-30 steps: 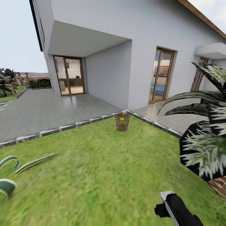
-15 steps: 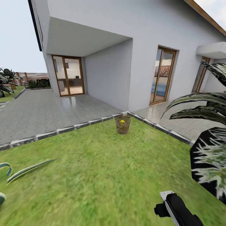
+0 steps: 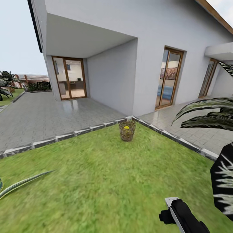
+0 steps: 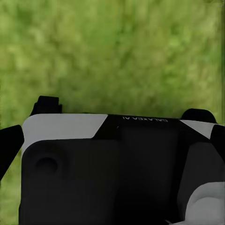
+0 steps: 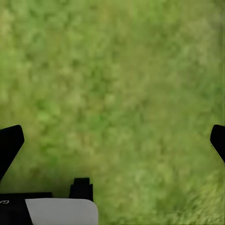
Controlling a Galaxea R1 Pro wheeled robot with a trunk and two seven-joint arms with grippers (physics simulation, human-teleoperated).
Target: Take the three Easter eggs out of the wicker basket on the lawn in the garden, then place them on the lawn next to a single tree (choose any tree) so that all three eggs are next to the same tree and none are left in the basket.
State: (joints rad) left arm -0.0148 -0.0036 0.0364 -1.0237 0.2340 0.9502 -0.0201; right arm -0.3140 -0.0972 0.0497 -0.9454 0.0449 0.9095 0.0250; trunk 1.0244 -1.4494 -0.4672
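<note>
The head camera looks forward and slightly down from standing height across the lawn toward the white house, with the wicker basket well ahead near the paving corner. Each wrist camera points nearly straight down along its jaws at blurred grass close beneath them, the left wrist view half covered by the arm's own black-and-white housing. All three views share the lawn alone.
</note>
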